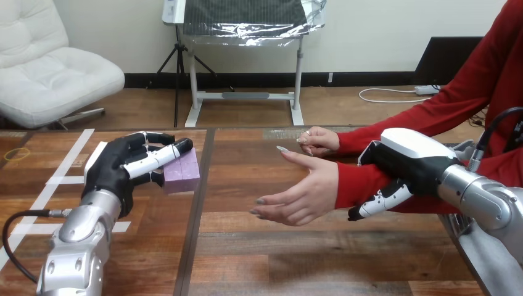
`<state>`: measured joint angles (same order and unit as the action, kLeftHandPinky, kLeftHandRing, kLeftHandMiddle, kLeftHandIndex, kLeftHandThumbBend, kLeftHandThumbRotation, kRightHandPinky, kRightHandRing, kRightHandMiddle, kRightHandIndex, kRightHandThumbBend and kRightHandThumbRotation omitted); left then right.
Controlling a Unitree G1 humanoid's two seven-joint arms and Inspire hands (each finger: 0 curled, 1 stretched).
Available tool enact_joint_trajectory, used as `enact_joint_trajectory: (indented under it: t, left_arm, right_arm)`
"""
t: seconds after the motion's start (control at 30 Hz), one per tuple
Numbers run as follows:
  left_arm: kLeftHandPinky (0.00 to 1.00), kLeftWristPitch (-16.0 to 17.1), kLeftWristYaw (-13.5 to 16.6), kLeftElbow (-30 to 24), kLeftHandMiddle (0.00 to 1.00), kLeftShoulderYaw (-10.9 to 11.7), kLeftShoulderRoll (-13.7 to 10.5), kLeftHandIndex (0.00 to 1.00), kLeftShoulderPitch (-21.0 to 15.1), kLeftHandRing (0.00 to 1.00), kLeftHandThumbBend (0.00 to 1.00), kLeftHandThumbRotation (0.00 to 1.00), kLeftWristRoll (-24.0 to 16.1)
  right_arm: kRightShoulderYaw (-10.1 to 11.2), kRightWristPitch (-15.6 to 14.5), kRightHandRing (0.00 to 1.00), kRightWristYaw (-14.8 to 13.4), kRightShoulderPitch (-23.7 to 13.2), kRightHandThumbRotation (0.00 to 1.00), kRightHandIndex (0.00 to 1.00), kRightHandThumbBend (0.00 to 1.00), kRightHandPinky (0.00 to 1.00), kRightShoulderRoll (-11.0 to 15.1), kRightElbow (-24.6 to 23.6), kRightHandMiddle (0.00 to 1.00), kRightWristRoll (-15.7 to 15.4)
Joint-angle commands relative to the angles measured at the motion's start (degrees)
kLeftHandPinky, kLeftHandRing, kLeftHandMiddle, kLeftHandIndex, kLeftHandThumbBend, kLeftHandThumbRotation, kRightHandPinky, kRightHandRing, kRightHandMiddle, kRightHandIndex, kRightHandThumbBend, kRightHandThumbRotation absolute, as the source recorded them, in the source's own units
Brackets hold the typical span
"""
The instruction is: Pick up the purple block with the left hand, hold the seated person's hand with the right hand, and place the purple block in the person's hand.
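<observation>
White wall [123, 31], black baseboard [259, 79], wood floor [345, 105]. White padded chair [55, 74] at left. White stand [245, 95] at centre holds a foil-edged dark panel [243, 18]. White cable [382, 95] on the floor at right. Wooden table [308, 259] in front, white tape [68, 160] on its left part.

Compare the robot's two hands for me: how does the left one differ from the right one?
The left hand has its fingers curled round the purple block; the right hand has its fingers curled round the person's forearm, on the red sleeve. The left hand is over the table's left part, apart from the person; the right hand is at the right, touching the person. Both are shut on something.
</observation>
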<state>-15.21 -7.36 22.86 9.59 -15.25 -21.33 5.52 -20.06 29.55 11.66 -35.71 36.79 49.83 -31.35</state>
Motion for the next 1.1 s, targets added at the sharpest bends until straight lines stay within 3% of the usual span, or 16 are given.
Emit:
enact_joint_trajectory:
  t: [0.0,0.43,0.63,0.93,1.07]
  left_arm:
    - [0.24,2.13,0.45,0.37,0.38,-1.05,0.18,0.43,-5.60,0.31,0.52,0.00,-0.88]
    - [0.26,1.64,0.82,1.51,0.39,-0.88,0.55,0.43,-6.85,0.32,0.54,0.00,-1.11]
    - [0.26,3.43,0.88,2.61,0.39,-1.42,0.35,0.43,-7.33,0.32,0.56,0.00,-2.20]
    - [0.26,3.87,0.98,3.77,0.39,-1.32,0.65,0.43,-8.42,0.32,0.56,0.00,-2.16]
    - [0.26,4.29,0.91,4.77,0.39,-1.54,0.58,0.43,-9.11,0.32,0.56,0.00,-2.42]
  right_arm:
    - [2.62,1.27,0.21,-0.11,-1.51,0.32,0.25,0.82,0.18,2.19,-3.67,0.26,1.85]
    - [2.86,-1.22,0.21,2.76,-1.69,0.32,0.25,0.82,0.18,1.23,-5.40,0.26,2.60]
    - [2.86,-0.43,0.20,3.03,-2.02,0.30,0.25,0.82,0.17,0.37,-5.07,0.25,3.31]
    - [2.34,-2.41,0.21,4.03,-2.50,0.31,0.25,0.83,0.18,-0.73,-6.45,0.25,3.61]
    - [2.04,-1.15,0.20,3.56,-2.91,0.33,0.24,0.83,0.17,-1.26,-6.19,0.25,3.59]
